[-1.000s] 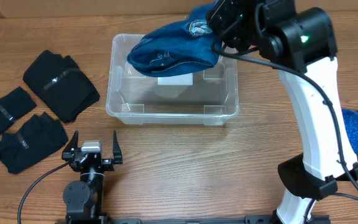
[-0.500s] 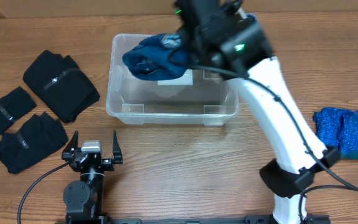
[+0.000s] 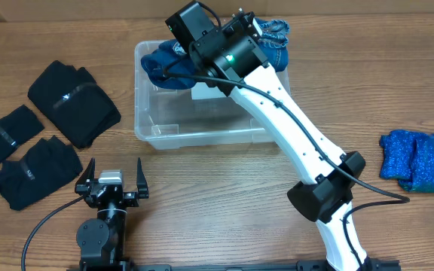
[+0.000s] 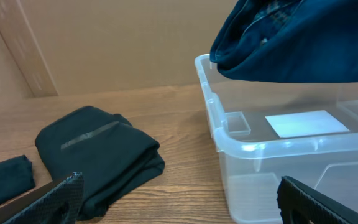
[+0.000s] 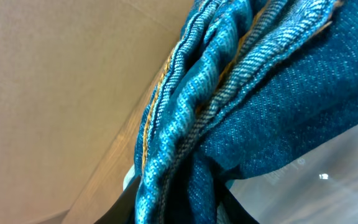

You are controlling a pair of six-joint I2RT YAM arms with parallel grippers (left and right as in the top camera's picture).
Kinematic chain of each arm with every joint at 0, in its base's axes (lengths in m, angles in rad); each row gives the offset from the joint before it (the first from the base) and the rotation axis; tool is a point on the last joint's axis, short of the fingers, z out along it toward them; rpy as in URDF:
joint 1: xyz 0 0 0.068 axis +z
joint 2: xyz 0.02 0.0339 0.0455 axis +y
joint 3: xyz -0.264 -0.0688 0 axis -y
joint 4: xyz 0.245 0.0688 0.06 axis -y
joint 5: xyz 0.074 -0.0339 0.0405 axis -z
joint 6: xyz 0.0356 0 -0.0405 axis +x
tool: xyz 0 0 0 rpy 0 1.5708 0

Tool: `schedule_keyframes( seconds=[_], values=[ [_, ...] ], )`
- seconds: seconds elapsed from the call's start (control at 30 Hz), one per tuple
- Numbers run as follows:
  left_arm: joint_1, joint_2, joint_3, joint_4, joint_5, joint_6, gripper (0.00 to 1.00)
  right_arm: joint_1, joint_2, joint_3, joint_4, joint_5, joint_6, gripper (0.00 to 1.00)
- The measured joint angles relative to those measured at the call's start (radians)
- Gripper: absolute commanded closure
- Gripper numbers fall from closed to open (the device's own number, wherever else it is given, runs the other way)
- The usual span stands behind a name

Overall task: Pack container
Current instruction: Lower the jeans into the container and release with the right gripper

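The container [image 3: 202, 138] sits far-centre on the table [image 3: 224, 203], a white label on its floor. My right pincer [image 5: 179, 210] pinches bunched denim [image 3: 158, 66] above the middle of its far rim. My left pincer [image 3: 114, 169] rests spread wide beside black clothes [image 3: 74, 102].

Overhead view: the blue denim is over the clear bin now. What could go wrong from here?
1. The bunched blue denim garment in the right tool spreads past the far rim of the clear rectangular plastic container; released here, part may drape outside.
2. Lowering could snag the rim and drag the container.
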Motion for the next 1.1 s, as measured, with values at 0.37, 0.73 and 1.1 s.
schedule_keyframes(
  seconds=[0.37, 0.73, 1.1],
  values=[
    [0.000, 0.000, 0.000, 0.000, 0.000, 0.000, 0.00, 0.000, 0.106, -0.001, 0.026, 0.082, 0.001, 0.96],
    [0.000, 0.000, 0.000, 0.000, 0.000, 0.000, 0.00, 0.000, 0.124, -0.087, 0.164, 0.130, -0.023, 0.96],
    [0.000, 0.000, 0.000, 0.000, 0.000, 0.000, 0.00, 0.000, 0.124, -0.198, 0.311, 0.160, -0.098, 0.82]
  ],
)
